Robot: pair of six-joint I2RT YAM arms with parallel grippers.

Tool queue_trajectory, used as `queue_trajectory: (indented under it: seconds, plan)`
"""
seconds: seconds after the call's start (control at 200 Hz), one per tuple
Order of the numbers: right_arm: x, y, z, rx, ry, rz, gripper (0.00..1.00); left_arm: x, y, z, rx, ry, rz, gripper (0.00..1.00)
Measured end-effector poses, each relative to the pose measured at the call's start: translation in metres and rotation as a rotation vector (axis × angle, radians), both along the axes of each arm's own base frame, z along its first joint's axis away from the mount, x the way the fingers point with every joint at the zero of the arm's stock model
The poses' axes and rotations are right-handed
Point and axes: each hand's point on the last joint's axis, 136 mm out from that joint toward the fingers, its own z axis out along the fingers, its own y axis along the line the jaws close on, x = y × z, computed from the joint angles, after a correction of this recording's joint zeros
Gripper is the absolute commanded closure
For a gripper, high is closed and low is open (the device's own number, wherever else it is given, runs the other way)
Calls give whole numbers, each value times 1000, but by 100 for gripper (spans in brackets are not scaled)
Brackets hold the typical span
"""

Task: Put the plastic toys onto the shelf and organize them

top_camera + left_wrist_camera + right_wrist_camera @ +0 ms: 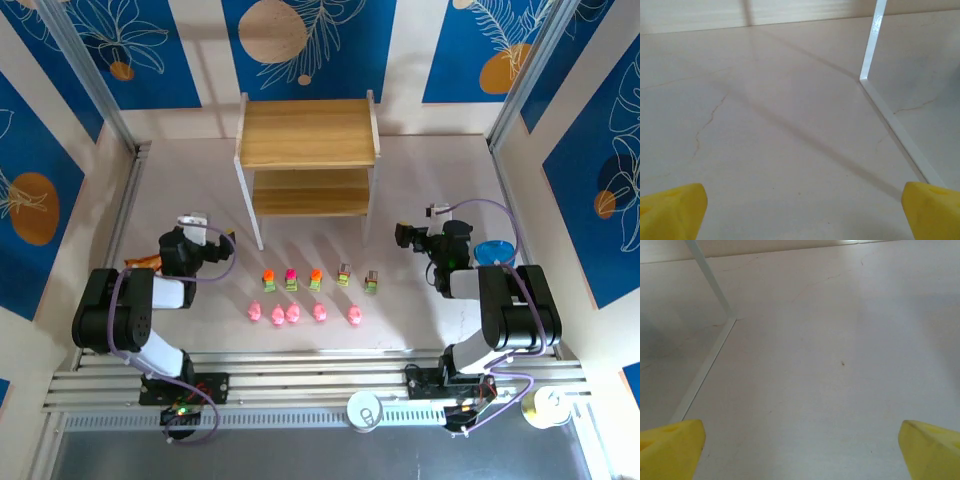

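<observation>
Your left jaws stand wide open, gripping nothing, low over the bare bench (765,125), with a white leg of the shelf (872,40) ahead to the right. Your right jaws gape just as wide, also unladen, with another shelf leg ahead to the left.

The shelf (308,130) stands far and central. The plastic toys (344,275) lie on the bench before it: five green cars (316,278) in a row, then five pink figures (293,313) in a nearer row.

A blue bowl (493,252) sits beside the right arm (505,305); you cannot tell its contents. That arm and the left arm (125,310) are folded low, flanking the toys.
</observation>
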Motion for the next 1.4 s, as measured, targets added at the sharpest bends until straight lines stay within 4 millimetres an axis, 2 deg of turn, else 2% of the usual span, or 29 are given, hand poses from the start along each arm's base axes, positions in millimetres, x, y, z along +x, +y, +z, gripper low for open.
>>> queue_trajectory:
  seconds: [0.22, 0.5, 0.755, 0.96, 1.085, 1.17, 1.306, 1.401]
  plan:
    - [0, 0, 0, 0, 0, 0, 1, -2, -9, 1, -10, -3, -56, 0]
    - [0, 0, 0, 0, 0, 0, 1, -3, -11, 1, -7, -5, -74, 0]
    - [0, 0, 0, 0, 0, 0, 1, -5, 0, 3, -43, -25, -56, 0]
    - [0, 0, 0, 0, 0, 0, 1, -8, 0, 5, -54, -46, -56, 0]
    - [-2, -1, 2, -5, 7, -11, 1, -22, 4, 6, -57, -56, -23, 0]
    - [-4, -3, 11, -11, -5, -29, 1, -30, 7, 20, -48, -92, 3, 0]
    - [-6, -7, 28, -38, -31, -83, 1, -37, 7, 65, -35, -198, 67, 0]
    - [-8, -10, 40, -49, -35, -144, 1, -47, -1, 88, -27, -242, 98, 0]
